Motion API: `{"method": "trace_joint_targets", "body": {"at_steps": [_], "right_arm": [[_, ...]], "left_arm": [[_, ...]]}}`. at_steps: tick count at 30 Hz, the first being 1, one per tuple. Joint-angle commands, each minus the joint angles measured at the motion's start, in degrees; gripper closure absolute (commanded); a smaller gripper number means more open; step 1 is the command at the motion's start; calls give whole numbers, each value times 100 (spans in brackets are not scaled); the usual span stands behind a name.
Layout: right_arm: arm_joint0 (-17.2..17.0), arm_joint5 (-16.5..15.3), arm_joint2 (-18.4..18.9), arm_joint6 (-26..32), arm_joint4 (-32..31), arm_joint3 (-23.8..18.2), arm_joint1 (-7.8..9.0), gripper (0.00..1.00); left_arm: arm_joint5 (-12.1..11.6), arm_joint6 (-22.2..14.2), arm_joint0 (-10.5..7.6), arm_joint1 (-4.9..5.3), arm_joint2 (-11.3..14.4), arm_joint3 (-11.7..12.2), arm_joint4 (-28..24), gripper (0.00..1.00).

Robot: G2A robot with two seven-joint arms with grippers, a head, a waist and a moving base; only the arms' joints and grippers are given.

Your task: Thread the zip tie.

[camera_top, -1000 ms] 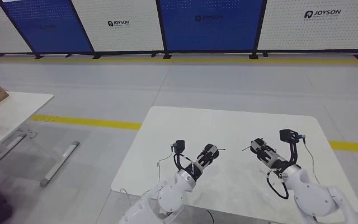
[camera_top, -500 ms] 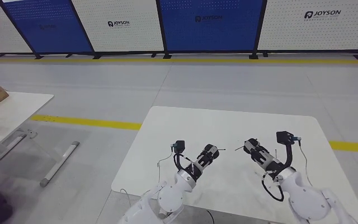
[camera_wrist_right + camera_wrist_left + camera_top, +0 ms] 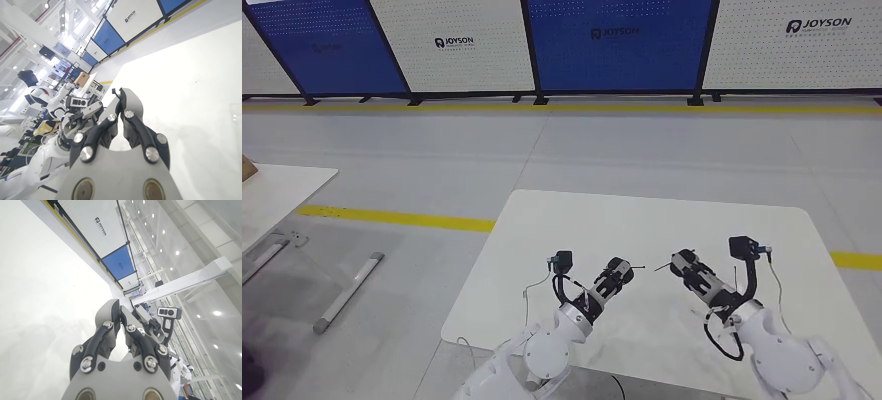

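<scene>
Room: large hall, pale grey floor (image 3: 442,150). A row of blue and white perforated panels (image 3: 617,45) stands along the far side, with a yellow floor line running at their feet. A second yellow line (image 3: 392,215) crosses the floor and passes behind the work table. Round ceiling lights (image 3: 177,252) and white beams show overhead in the left wrist view. A second white table (image 3: 282,190) sits at the left of the top view, with a brown cardboard box (image 3: 82,76) on it.

Surface: white tabletop (image 3: 642,215), matte, rounded corners.

Left gripper (image 3: 626,266) hangs over the near half of the tabletop, about midway along the near edge. Its fingers (image 3: 113,311) are pressed together, pads touching. In the top view a thin dark strand (image 3: 638,267) projects from its tip toward the other arm. Cannot tell whether it is part of the tie.

Right gripper (image 3: 673,264) is just beside it, toward the right edge and equally far from the near edge. The two tips face each other, near but apart. Its fingers (image 3: 132,102) are pinched on the zip tie (image 3: 113,91). The tie's small black head sticks out past the fingertips, above the tabletop and not touching it.
</scene>
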Motion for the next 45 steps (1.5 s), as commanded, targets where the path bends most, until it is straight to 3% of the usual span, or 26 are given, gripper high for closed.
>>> {"method": "trace_joint_targets", "body": {"at_steps": [1,5,36,45], "right_arm": [[56,-34,-73,-69,125,71,-32,100],[199,26,-319,-308,178,245,-114,100],[316,117,-358,-165,116,416,-229,100],[154,54,-190,-218,109,285,-237,100]], "left_arm": [[0,0,0,0,0,0,0,100],[0,0,0,0,0,0,0,100],[0,0,0,0,0,0,0,100],[0,0,0,0,0,0,0,100]]}}
